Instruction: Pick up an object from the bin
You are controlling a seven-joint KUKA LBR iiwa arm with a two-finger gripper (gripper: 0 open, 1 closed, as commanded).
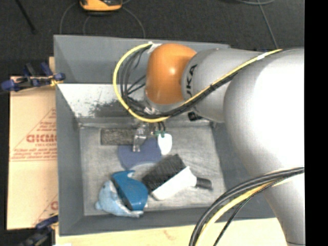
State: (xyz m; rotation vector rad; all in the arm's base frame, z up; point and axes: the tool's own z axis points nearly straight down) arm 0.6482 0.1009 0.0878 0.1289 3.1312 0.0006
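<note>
Evidently the approach is in hand: the gripper (138, 140) hangs low over a flat blue-violet sheet (134, 159) lying just up and left of the black-bristled brush (169, 174). Whether the gripper is wide or narrow I cannot tell. Next, I judge, it must settle onto the sheet's edge, clear of that brush.

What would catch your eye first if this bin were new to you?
The big silver arm with its orange cover reaches in from the right, its gripper over a flat lilac-blue piece mid-bin. Near the front wall lie a black brush with a white handle and a bright blue thing on pale blue cloth.
</note>
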